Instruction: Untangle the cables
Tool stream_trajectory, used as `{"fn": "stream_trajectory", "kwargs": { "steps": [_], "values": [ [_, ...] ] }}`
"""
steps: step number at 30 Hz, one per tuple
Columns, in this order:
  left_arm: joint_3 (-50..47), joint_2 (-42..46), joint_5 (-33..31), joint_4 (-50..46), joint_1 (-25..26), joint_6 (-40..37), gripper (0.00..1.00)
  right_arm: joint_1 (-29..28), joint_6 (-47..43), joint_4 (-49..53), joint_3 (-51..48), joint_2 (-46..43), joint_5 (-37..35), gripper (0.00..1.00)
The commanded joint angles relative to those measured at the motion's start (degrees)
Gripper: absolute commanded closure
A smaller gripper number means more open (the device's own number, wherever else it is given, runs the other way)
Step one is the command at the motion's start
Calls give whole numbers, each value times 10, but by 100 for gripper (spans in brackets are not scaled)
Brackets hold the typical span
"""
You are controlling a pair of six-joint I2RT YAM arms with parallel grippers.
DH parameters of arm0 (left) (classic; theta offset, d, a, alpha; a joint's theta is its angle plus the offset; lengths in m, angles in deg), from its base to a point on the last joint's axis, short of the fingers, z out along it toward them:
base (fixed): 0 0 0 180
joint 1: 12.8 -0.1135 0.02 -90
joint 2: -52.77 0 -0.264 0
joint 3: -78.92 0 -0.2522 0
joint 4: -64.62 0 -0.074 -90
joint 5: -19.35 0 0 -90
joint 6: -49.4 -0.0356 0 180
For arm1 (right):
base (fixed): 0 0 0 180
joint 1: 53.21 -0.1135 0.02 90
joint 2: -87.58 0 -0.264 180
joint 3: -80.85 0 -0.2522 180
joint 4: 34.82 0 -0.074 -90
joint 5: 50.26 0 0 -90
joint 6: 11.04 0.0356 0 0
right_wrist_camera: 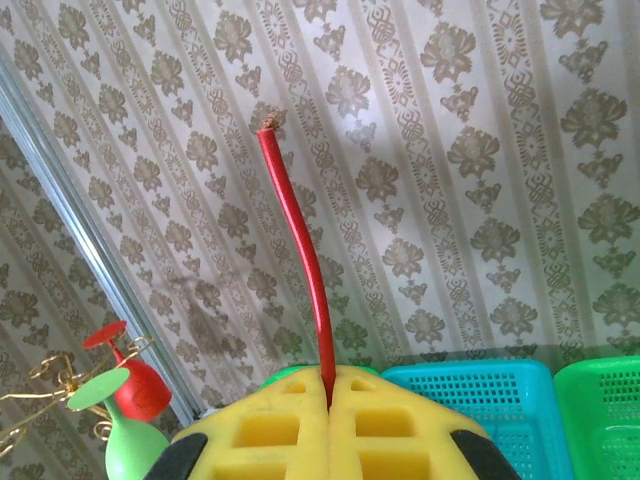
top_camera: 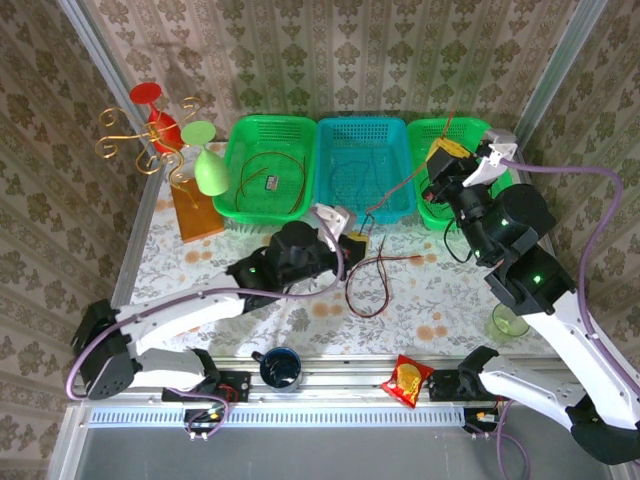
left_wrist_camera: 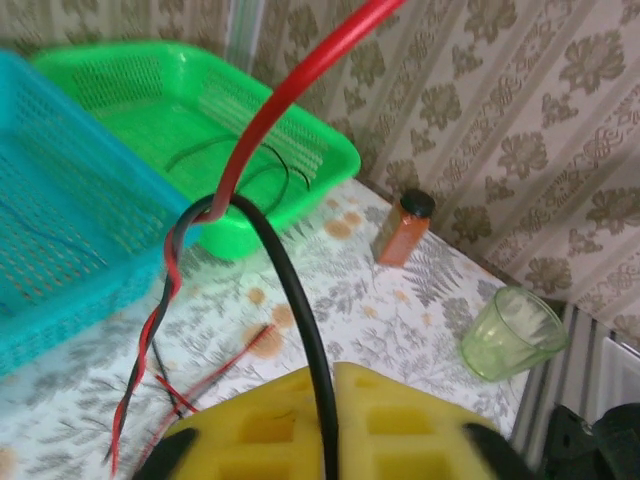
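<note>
Red cable (right_wrist_camera: 300,260): right gripper (right_wrist_camera: 330,392) is clamping it with jaws closed, high at the far right.
Black cable (left_wrist_camera: 300,310): left gripper (left_wrist_camera: 331,400) is pinching it narrowly, well above the table (top_camera: 440,300).
Crossing: red is meeting the black loop just ahead of the left gripper, slanting up toward the right arm.

No readable text, brand, number or sign anywhere. On the red snack packet (top_camera: 408,380) at the near edge of the bench (top_camera: 440,300), yellow printing, too small to make out. On the orange spice jar (left_wrist_camera: 402,228) with a black cap, any label too blurred to read.
</note>
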Motion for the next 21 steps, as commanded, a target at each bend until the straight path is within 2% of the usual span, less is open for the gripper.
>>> {"fn": "stream_trajectory", "kwargs": {
  "steps": [1, 4, 11, 18, 21],
  "values": [
    [-5, 29, 15, -39, -11, -55, 57, 3, 0, 7, 6, 1, 14, 100],
    [1, 41, 26, -33, -12, -87, 44, 3, 20, 17, 15, 16, 54, 100],
    [79, -5, 70, -44, -41, -123, 30, 3, 46, 39, 26, 39, 115, 100],
    [181, -108, 143, -9, -59, -118, 28, 3, 63, 46, 21, 38, 151, 100],
    [214, -144, 178, 12, -59, -95, 30, 3, 63, 52, 24, 35, 155, 100]
  ]
}}
